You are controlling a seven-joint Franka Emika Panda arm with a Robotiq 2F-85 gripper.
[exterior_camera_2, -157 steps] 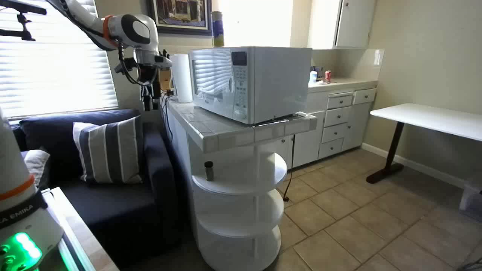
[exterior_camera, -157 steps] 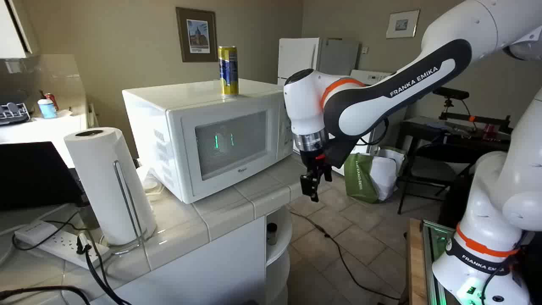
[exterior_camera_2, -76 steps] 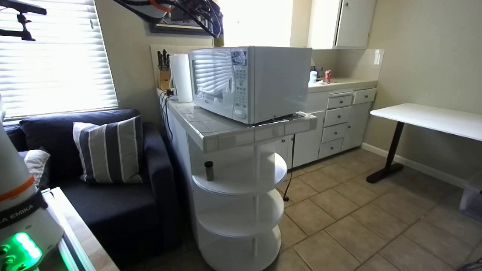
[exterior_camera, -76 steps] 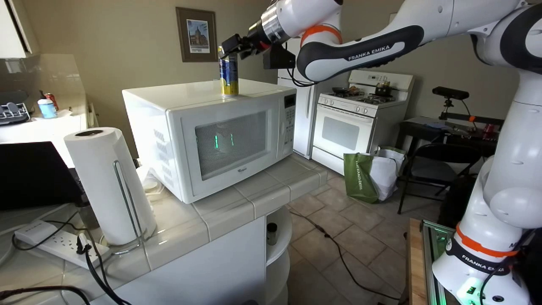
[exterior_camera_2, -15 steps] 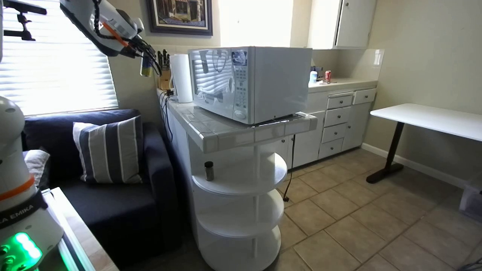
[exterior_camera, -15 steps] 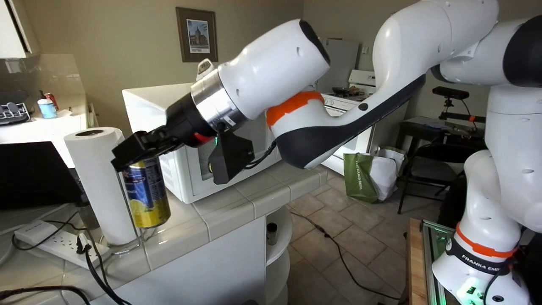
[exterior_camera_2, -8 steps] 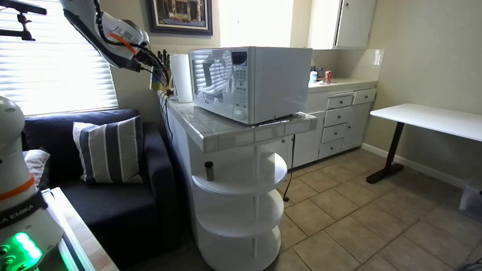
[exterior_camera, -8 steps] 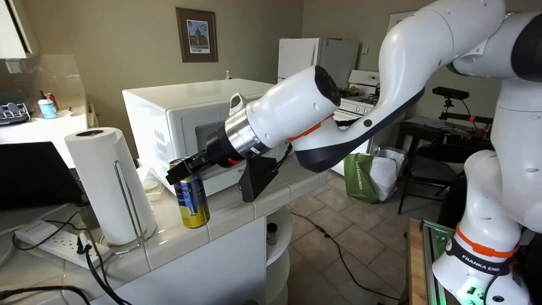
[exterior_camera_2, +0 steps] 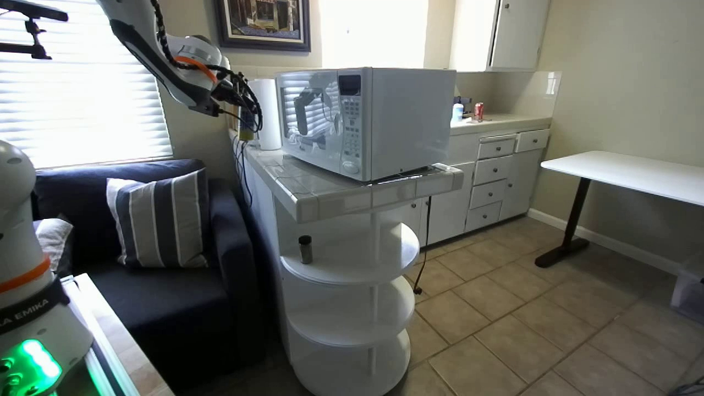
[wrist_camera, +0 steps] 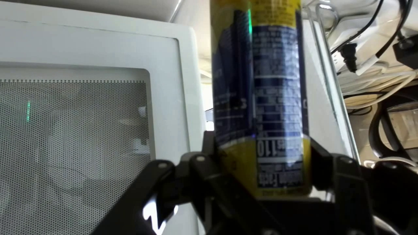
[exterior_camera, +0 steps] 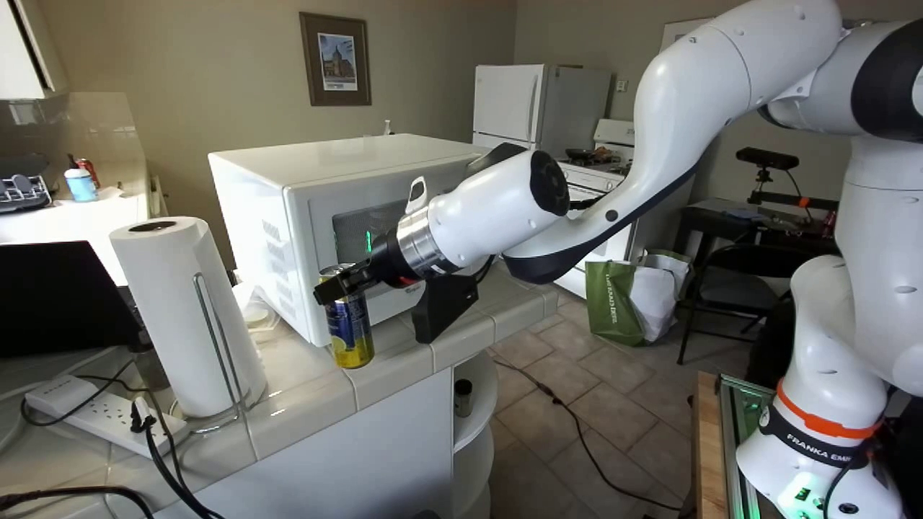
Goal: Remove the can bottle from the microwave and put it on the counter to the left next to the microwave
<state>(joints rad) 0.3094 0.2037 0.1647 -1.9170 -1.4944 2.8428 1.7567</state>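
Note:
The can bottle (exterior_camera: pixel 351 328), yellow with a blue band, hangs nearly upright from my gripper (exterior_camera: pixel 336 288), just in front of the microwave (exterior_camera: pixel 324 162) at its front left corner. In the wrist view the black fingers (wrist_camera: pixel 209 143) press the can bottle (wrist_camera: pixel 261 94) from both sides near its top end. An exterior view shows the can bottle (exterior_camera_2: pixel 246 133) partly behind the arm's cables, low by the edge of the tiled counter (exterior_camera_2: pixel 324 187). Whether its base touches the counter I cannot tell. The microwave door is closed.
A white paper towel roll (exterior_camera: pixel 184 317) on a wire holder stands left of the can. Further left lie a power strip (exterior_camera: pixel 101 414) with cables and a black screen (exterior_camera: pixel 65 299). Below the counter end are round shelves (exterior_camera_2: pixel 352 264).
Five seconds ago the can stood on top of the microwave, with the gripper at its upper end. Over the last second the held can has moved from beside the paper towel roll toward the microwave, and lower.

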